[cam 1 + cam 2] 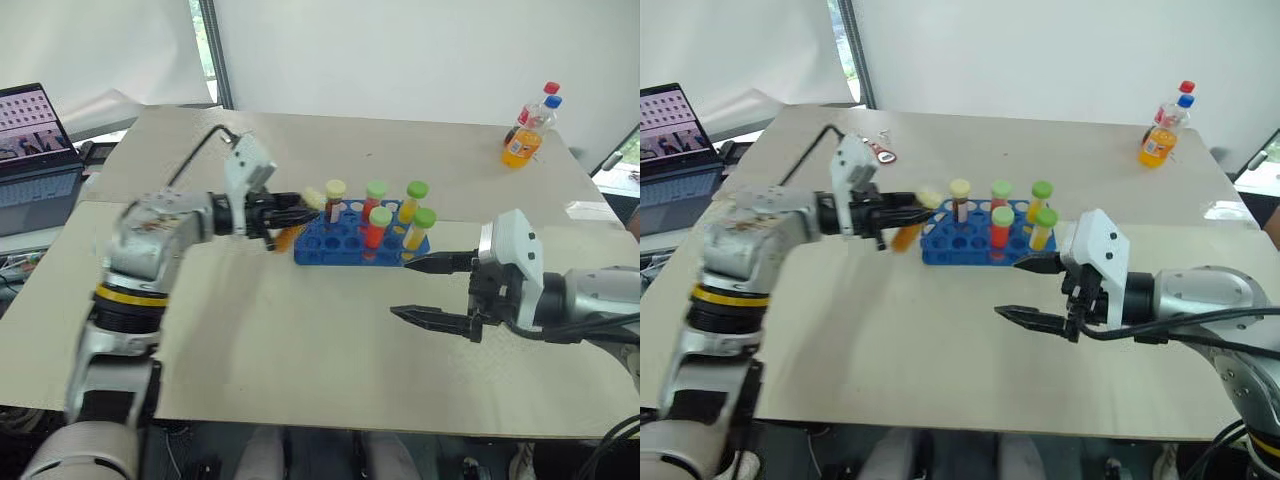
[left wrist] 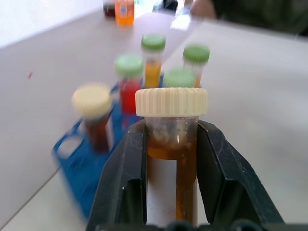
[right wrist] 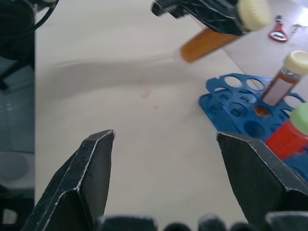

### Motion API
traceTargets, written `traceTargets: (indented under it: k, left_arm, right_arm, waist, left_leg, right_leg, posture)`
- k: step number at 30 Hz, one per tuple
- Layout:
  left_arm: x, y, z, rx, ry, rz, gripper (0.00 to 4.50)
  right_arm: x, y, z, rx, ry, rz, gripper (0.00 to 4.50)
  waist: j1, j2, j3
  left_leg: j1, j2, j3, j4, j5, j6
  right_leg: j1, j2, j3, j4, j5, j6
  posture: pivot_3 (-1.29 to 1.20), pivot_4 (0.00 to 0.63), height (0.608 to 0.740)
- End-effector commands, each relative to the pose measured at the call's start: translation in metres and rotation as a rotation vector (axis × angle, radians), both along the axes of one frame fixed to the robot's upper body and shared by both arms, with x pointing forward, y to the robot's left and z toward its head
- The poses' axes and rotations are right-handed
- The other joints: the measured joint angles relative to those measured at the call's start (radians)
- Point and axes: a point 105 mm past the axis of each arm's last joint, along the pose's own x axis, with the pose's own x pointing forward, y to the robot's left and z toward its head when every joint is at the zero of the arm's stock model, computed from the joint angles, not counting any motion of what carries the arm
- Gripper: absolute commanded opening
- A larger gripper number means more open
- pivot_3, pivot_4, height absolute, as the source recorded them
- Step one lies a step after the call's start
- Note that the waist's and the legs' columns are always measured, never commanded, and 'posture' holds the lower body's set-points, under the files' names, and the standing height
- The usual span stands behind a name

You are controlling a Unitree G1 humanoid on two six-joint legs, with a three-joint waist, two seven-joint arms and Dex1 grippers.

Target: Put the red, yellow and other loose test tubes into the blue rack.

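Head view: L gripper (image 1: 290, 212) clamped on cream-capped orange tube (image 1: 300, 215), just left of blue rack (image 1: 355, 243), above pale tabletop (image 1: 300, 340). R gripper (image 1: 432, 290) agape, empty, right of rack. Laptop (image 1: 35, 150) far left; drink bottles (image 1: 530, 125) beyond rack, white wall behind.
L wrist: fingers (image 2: 120, 183) flank tube.
R wrist: rack near, jaws wide.

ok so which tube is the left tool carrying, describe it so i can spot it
Find the blue plastic rack mid-table. Just off its left end, the left tool is shut on a clear test tube of orange-brown liquid. Unlike the racked tubes, it lies tilted in the air, cream-capped.
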Motion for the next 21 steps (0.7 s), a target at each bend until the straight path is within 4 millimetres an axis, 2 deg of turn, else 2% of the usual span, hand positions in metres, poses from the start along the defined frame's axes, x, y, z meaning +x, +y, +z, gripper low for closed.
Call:
traceTargets:
  k: [1, 8, 13, 21]
  left_arm:
    - [0.010, -0.007, 0.012, -0.092, -0.110, 0.038, 0.89]
    - [0.030, -0.031, -0.003, -0.167, -0.155, 0.067, 0.89]
    - [0.038, -0.045, -0.013, -0.201, -0.165, 0.087, 0.89]
    - [0.046, -0.055, -0.029, -0.215, -0.166, 0.125, 0.89]
  right_arm:
    - [-0.002, -0.005, 0.004, -0.023, -0.059, -0.086, 3.78]
    - [-0.010, -0.009, 0.001, -0.036, -0.048, -0.141, 3.78]
    - [-0.008, -0.012, 0.006, -0.009, -0.060, -0.185, 3.78]
    - [-0.012, -0.013, 0.004, -0.018, -0.037, -0.202, 3.78]
  waist:
    - [-0.005, 0.000, 0.000]
    - [0.000, 0.000, 0.000]
    - [0.002, 0.000, 0.000]
    - [0.001, 0.000, 0.000]
  left_leg:
    - [0.000, 0.000, -0.001, 0.000, 0.000, 0.000]
    - [0.001, -0.001, -0.002, 0.001, 0.000, 0.000]
    - [0.000, -0.001, -0.003, 0.001, 0.000, 0.000]
    - [0.000, -0.002, -0.004, 0.001, 0.000, 0.000]
  right_leg:
    - [0.000, 0.000, 0.000, 0.000, 0.000, 0.000]
    - [0.001, 0.000, 0.001, 0.001, 0.000, 0.000]
    - [0.002, 0.000, 0.001, -0.001, 0.001, 0.001]
    - [0.003, 0.000, 0.001, -0.002, 0.001, 0.002]
  posture:
    - [0.00, 0.150, 0.733]
    - [0.00, 0.150, 0.733]
    - [0.00, 0.150, 0.733]
    - [0.00, 0.150, 0.733]
